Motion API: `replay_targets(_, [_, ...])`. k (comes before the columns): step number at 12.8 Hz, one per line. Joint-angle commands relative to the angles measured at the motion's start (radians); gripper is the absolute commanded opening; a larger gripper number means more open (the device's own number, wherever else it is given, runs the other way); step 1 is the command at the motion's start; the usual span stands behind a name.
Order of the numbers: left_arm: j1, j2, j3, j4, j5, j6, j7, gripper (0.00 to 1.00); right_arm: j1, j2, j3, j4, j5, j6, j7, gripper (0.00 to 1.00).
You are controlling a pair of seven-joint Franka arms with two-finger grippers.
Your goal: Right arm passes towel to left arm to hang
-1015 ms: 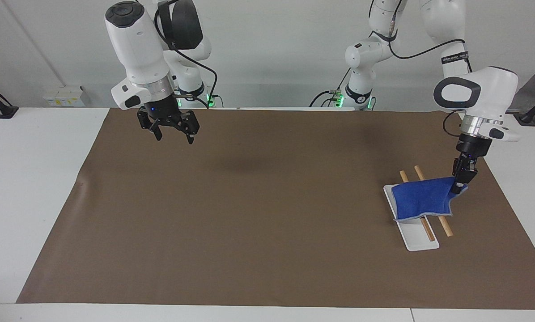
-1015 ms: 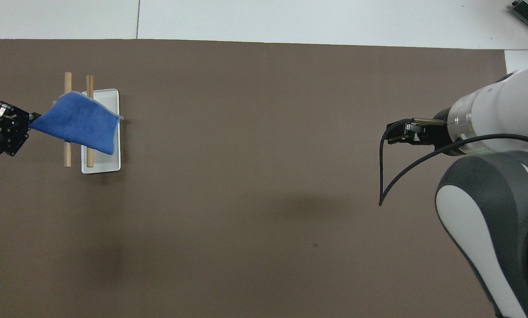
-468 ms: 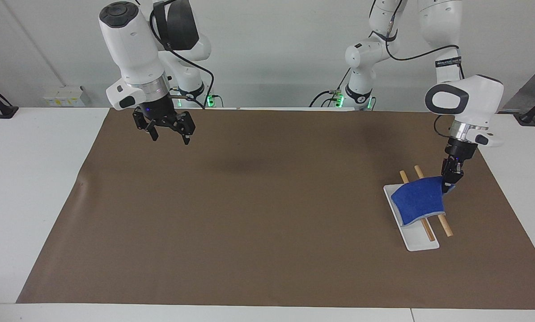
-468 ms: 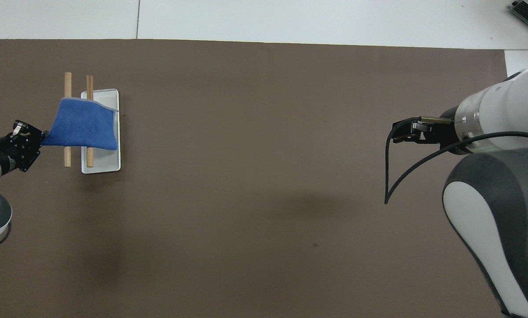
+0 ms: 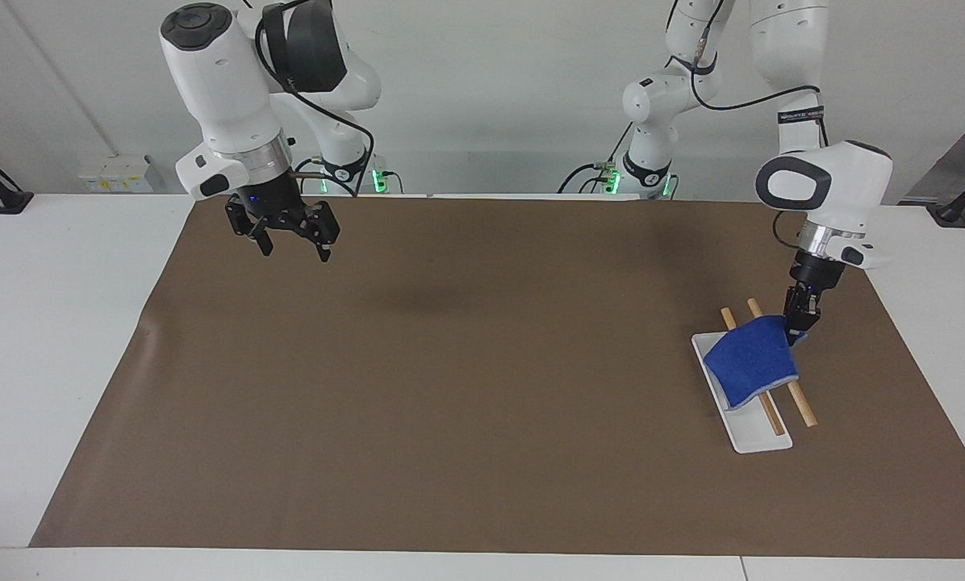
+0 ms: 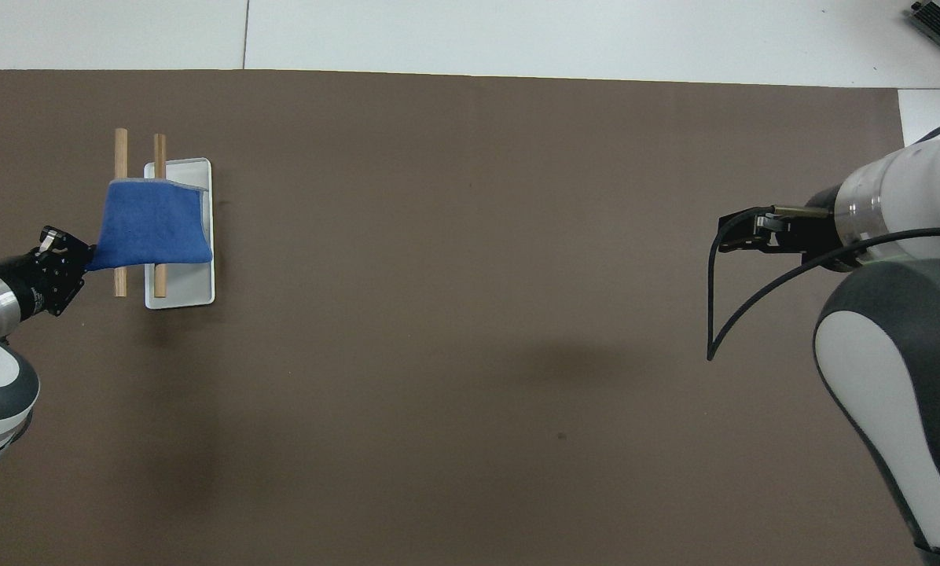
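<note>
We see the towel point(image 5: 750, 360) draped over two rods point(image 5: 801, 405) on the tray point(image 5: 757, 438) at the left arm's end of the mat point(image 5: 466, 387).

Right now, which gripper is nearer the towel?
Left. The left gripper grips the towel by a corner over the wooden rods; the right gripper hangs open over the table's other end.

**Towel drawn over the rods, right arm pulls back**

The left hand point(image 5: 797, 329), closed on the corner of the towel point(image 5: 750, 359), has moved toward the robots, and the cloth now lies more compact over the two wooden rods point(image 5: 797, 395). The right hand point(image 5: 289, 240), open, has moved toward its own base.
</note>
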Motion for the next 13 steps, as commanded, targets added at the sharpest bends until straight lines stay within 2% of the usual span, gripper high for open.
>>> replay_targets(1, [-0.010,-0.015,0.003,-0.024,-0.013,0.027,0.004,0.33,-0.022,-0.012,0.004,0.004,-0.014,-0.015,-0.027,1.00])
replay_targets(4, [-0.006,-0.013,0.003,-0.023,-0.013,0.027,0.012,0.77,-0.058,-0.017,0.004,0.003,-0.014,-0.018,-0.099,1.00])
replay_targets(6, [0.005,-0.010,0.003,-0.014,-0.013,0.015,0.018,0.78,-0.062,-0.034,-0.008,0.004,-0.014,-0.035,-0.122,1.00])
replay_targets(8, [0.011,-0.004,0.004,0.025,-0.009,-0.032,0.032,0.76,0.004,-0.035,-0.089,0.015,-0.014,-0.049,-0.128,1.00])
replay_targets(10, [0.075,0.007,0.004,0.092,0.008,-0.163,0.072,0.75,0.119,-0.042,-0.224,0.016,-0.014,-0.067,-0.143,1.00])
replay_targets(11, [0.096,0.010,0.004,0.123,0.025,-0.227,0.096,0.74,0.138,-0.043,-0.250,0.016,-0.014,-0.079,-0.153,1.00])
replay_targets(13, [0.140,0.020,0.004,0.186,0.082,-0.339,0.101,0.74,0.129,-0.043,-0.252,0.016,-0.014,-0.089,-0.163,1.00])
